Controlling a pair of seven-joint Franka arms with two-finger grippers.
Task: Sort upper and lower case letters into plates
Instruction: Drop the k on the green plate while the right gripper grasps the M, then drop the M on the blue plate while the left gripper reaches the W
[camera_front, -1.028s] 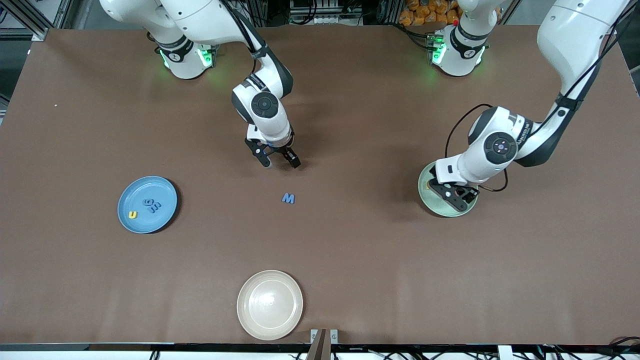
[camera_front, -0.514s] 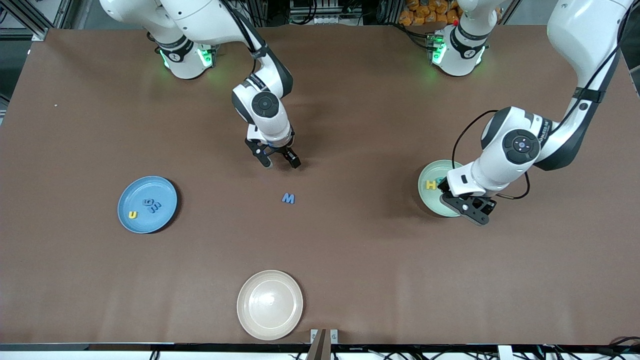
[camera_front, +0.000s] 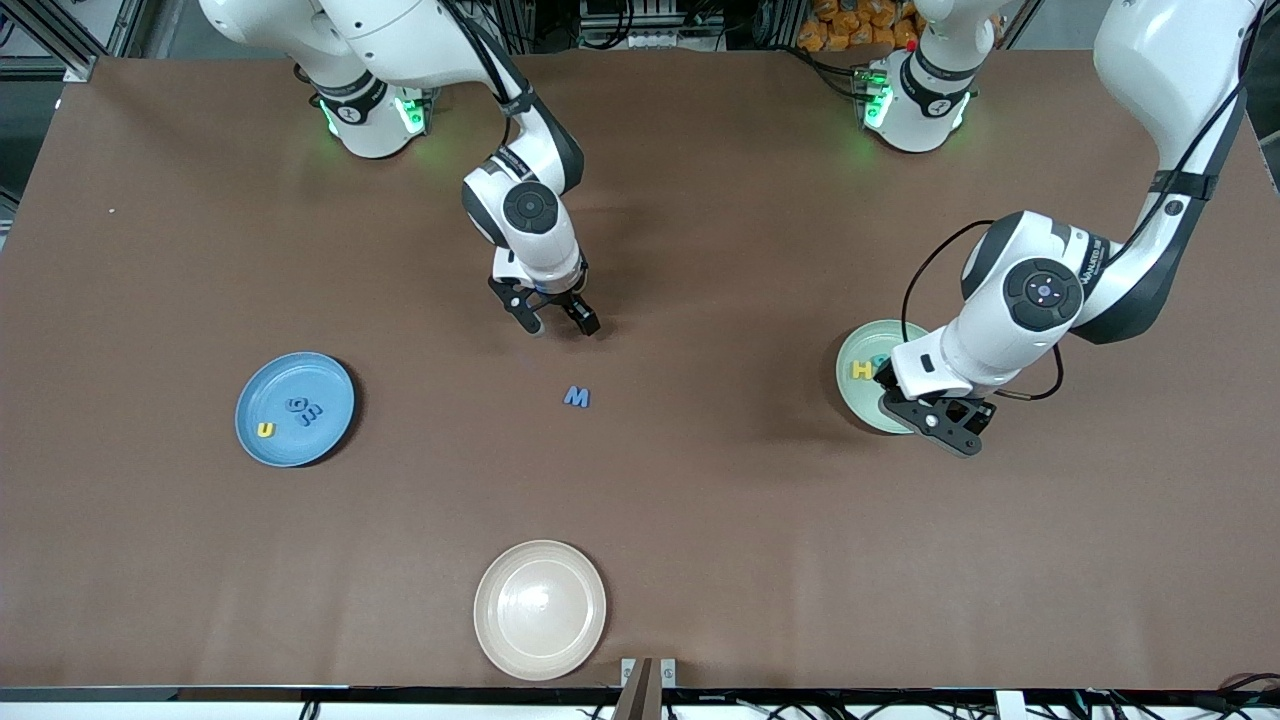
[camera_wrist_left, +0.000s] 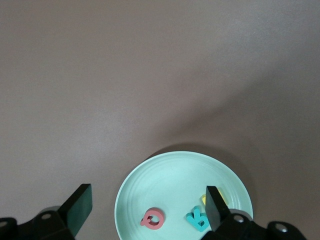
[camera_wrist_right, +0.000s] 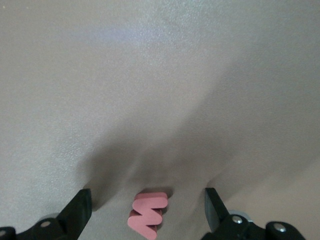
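Note:
The blue plate (camera_front: 320, 385) toward the right arm's end holds a yellow U (camera_front: 265, 430) and two blue letters (camera_front: 303, 410). The mint green plate (camera_front: 856, 396) toward the left arm's end holds a yellow H (camera_front: 861, 370). The left wrist view shows this plate (camera_wrist_left: 175, 175) with a pink letter (camera_wrist_left: 152, 219) and a teal letter (camera_wrist_left: 197, 219). My left gripper (camera_front: 945, 425) is open and empty over the plate's nearer edge. My right gripper (camera_front: 560, 325) is open, low over a pink letter (camera_wrist_right: 148, 214) that lies on the table between its fingers. A blue M (camera_front: 577, 396) lies on the table nearer the camera.
A cream-white plate (camera_front: 540, 609) with nothing in it sits near the table's front edge. The brown table (camera_front: 720, 520) is bare around the blue M.
My left gripper has moved off the middle of the mint plate toward its nearer edge, uncovering the yellow H. The right arm has hardly moved.

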